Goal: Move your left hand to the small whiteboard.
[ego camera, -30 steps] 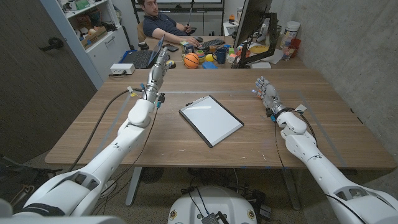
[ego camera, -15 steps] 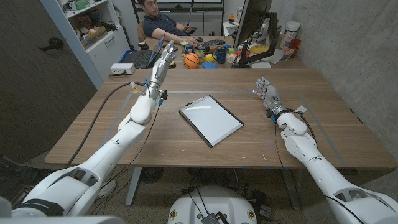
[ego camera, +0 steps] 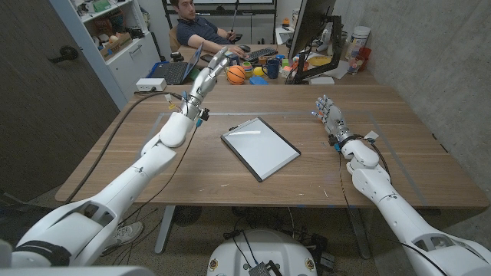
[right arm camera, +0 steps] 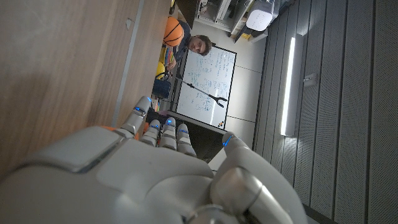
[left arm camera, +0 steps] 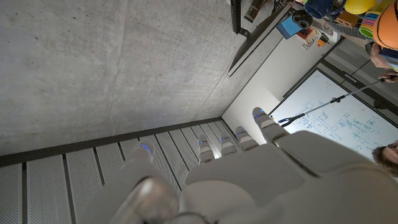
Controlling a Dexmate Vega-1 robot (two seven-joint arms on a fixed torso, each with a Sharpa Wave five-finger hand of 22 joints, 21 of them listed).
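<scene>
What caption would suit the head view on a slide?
Left hand raised beyond the whiteboard, right hand waiting at the table.

Small whiteboard (ego camera: 260, 147) flat, askew, mid-table

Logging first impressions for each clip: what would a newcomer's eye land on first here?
Probably the small whiteboard, lying at an angle mid-table with nothing on it. Next, the left hand, raised high above the table's far left part with fingers extended, well away from the board. The right hand waits low at the table's right side.
</scene>
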